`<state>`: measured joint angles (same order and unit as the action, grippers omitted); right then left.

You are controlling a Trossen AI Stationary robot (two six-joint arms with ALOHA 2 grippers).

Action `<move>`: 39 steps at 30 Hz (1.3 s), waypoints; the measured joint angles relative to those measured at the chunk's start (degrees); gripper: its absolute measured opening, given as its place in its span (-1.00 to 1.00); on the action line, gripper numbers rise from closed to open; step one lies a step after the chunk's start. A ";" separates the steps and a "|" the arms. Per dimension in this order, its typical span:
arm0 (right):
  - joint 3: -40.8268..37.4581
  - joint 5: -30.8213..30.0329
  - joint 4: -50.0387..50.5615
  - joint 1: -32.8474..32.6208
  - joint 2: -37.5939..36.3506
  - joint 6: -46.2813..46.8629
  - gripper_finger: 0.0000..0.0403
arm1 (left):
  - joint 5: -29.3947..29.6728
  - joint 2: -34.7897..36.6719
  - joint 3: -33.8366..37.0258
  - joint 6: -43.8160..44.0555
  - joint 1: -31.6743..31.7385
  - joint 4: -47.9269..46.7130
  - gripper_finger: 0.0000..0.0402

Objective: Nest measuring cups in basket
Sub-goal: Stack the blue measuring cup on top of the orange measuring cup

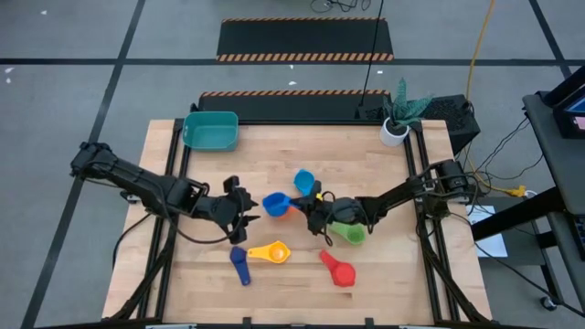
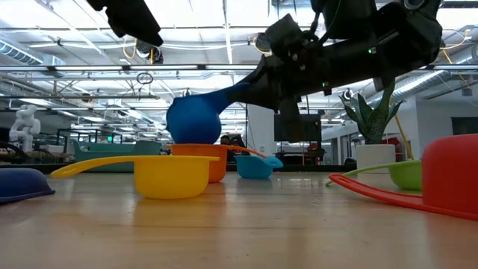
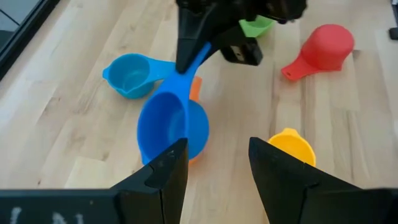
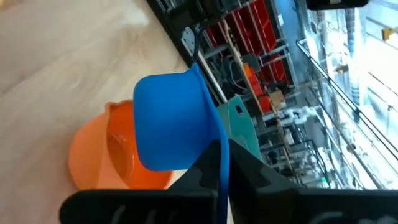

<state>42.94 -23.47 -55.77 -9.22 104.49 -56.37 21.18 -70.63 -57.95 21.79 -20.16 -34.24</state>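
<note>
The teal rounded plastic basket (image 1: 211, 130) sits at the table's far left corner, well apart from every cup. Toward the table's middle from it, the right gripper (image 1: 313, 208) is clamped on the handle of the blue plastic measuring cup (image 1: 275, 203), holding it tilted just over the orange plastic cup (image 2: 216, 160). Tilted so, it may jam on the orange rim or tip out on release. The left gripper (image 1: 245, 206) waits beside them with fingers (image 3: 166, 175) parted; closing in could knock the pair. The yellow cup (image 1: 272, 251) lies nearer the front.
</note>
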 joint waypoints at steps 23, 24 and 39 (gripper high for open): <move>0.00 4.35 3.73 2.72 0.00 4.99 -0.71 | 1.97 0.00 0.00 1.26 -4.38 -0.02 -0.14; 0.00 4.32 4.15 2.78 0.00 5.20 -0.69 | 2.00 0.00 0.00 1.26 -4.38 -0.03 -0.14; 0.02 4.50 7.30 3.88 0.02 9.14 -0.43 | 2.89 0.00 0.02 1.28 -4.38 -0.07 -0.14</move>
<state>42.96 -18.97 -48.46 -5.34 104.51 -47.24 24.08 -70.63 -57.93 23.07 -24.53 -34.30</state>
